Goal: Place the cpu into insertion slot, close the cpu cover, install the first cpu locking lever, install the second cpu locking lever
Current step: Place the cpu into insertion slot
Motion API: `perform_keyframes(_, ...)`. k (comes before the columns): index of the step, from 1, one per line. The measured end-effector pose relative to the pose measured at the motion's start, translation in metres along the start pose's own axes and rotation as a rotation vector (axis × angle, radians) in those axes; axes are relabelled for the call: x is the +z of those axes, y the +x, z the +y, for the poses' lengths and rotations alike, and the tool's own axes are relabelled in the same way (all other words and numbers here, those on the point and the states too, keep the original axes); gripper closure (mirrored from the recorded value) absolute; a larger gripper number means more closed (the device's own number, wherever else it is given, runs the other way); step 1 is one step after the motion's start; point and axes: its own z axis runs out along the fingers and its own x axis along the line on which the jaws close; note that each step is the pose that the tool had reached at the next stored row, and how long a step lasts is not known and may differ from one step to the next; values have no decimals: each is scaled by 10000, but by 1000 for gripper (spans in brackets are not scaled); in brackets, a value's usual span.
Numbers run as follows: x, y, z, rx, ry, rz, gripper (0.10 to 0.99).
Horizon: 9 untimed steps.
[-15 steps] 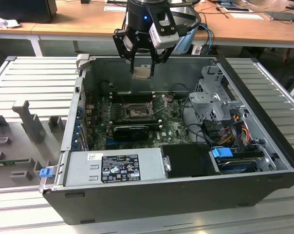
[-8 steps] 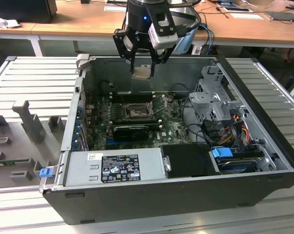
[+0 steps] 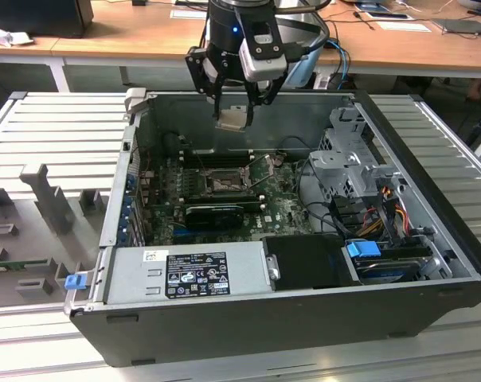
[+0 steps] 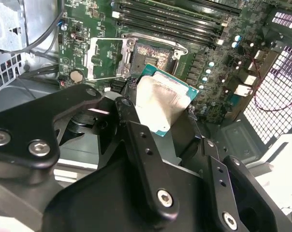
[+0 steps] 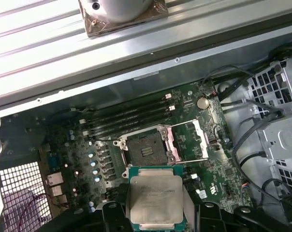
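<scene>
Open computer case (image 3: 304,318), lying on a ribbed grey platform (image 3: 49,119). Tool (image 3: 234,111) above the case's far wall, fingers clamped on the cpu (image 3: 231,121) (pale, flat). Insertion slot (image 3: 224,185), a dark square on the green motherboard (image 3: 284,211), well below the cpu. Power supply (image 3: 185,270) along the near wall. Wooden counter (image 3: 129,36) behind.

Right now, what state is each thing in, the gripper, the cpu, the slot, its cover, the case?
gripper, shut on the cpu.
cpu, held in the air, not seated.
insertion slot, empty and uncovered.
cpu cover, open, lying beside the slot.
computer case, side open, interior exposed.
</scene>
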Motion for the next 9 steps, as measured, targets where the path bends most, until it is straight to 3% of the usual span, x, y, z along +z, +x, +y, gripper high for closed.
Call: perform_keyframes(9,5,0,0,735,-15,-65,561)
